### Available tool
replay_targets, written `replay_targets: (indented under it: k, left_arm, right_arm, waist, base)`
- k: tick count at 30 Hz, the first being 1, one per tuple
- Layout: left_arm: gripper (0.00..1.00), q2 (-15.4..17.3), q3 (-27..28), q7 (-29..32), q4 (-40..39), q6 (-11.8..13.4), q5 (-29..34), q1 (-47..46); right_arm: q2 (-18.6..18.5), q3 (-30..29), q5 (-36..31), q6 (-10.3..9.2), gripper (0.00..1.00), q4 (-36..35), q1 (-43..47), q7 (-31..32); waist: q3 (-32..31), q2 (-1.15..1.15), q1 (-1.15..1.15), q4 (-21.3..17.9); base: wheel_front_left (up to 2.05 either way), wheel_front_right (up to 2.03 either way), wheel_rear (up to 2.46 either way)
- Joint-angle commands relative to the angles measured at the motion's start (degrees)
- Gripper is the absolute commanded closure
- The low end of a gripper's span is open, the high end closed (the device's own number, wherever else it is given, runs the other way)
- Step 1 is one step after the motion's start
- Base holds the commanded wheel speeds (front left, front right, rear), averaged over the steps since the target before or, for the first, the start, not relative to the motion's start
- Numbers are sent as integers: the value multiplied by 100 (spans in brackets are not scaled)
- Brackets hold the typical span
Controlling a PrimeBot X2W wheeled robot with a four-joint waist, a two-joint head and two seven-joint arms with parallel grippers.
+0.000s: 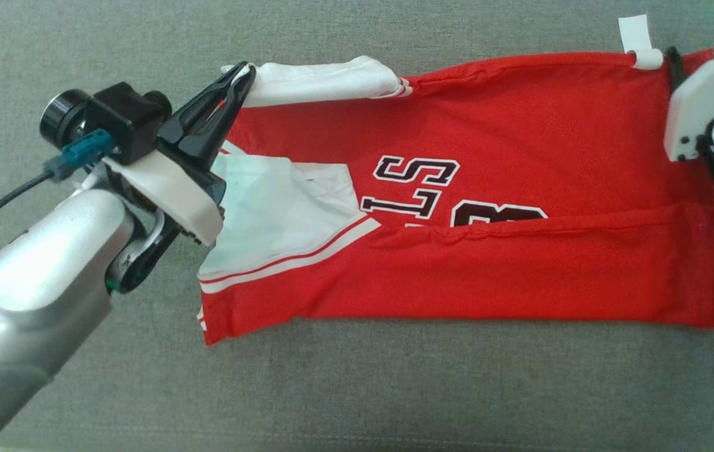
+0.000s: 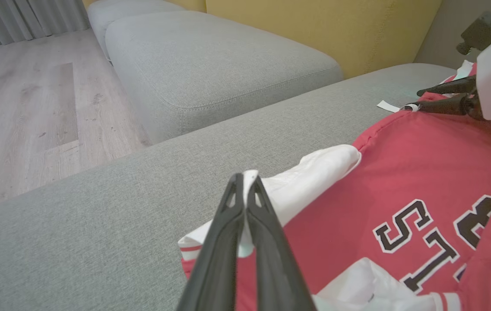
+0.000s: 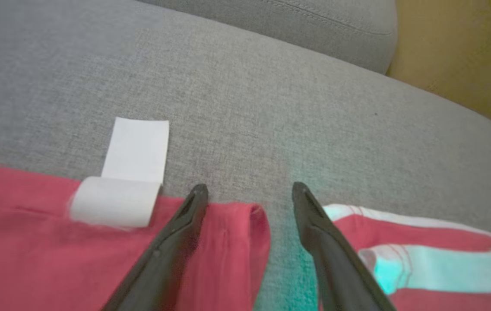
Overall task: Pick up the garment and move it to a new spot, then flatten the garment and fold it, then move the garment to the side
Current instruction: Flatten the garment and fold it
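**Item:** jersey [image 1: 520,188], red with white sleeves. It lies lengthwise across the grey cushion [image 1: 394,389] at the centre of the head view. Its lower long edge is already folded up over the lettering.

**Left end effector** [image 1: 240,78]: upper left of the head view, pressed together on the end of the white sleeve [image 1: 325,81].

**Right end effector** [image 3: 249,188]: spread and pinching nothing. Its tips sit at the hem edge, upper right of the head view, just beside the white tag [image 3: 135,149]. One finger lies over the red cloth, with the hem corner in the gap.

**Step, as I judge it:** pull the jersey by its upper long edge a little toward the top of the frame.

**Handling notes:**
- I would close the right on the hem corner, taking cloth and not the tag.
- Then I would raise both ends together, low and level, with the edge taut between them.
- I would carry it a little toward the top of the frame, and let go only once the edge lies flat.
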Motion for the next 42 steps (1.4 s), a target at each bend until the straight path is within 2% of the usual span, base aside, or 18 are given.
replay_targets:
  k: [1,8,20,27,35,39,42]
  left_arm:
    - [100,270,246,12,-115,51,-17,-176]
    - [100,323,349,-6,144,103,-120,-208]
    - [100,209,572,-34,812,46,-133,-842]
    - [100,7,681,-164,1458,-70,-5,-1511]
    - [100,-395,754,-785,2429,-85,400,-2281]
    - [100,-594,844,-959,2714,-155,527,-2327]
    - [100,-694,809,-988,2757,-316,610,-2051]
  right_arm:
    - [-25,396,41,-5,100,112,4,74]
    - [-149,841,724,-5,100,345,-369,-479]
    - [-218,1318,2086,-5,100,64,-952,-1357]
    - [-266,1514,2487,-5,100,36,-1412,-1630]
    - [-202,1546,2643,-5,100,377,-1827,-1865]
    - [-200,1664,2782,-5,100,508,-1737,-2001]
    - [-289,1768,3017,-5,100,605,-1501,-2024]
  waist:
    - [16,0,0,-4]
    - [-130,0,0,-131]
    - [-208,0,0,-421]
    - [-71,0,0,-493]
    - [-48,0,0,-495]
    - [-131,0,0,-478]
    - [-279,0,0,-396]
  base:
    - [0,0,0]
    - [0,0,0]
    - [0,0,0]
    - [0,0,0]
    - [0,0,0]
    - [0,0,0]
    - [0,0,0]
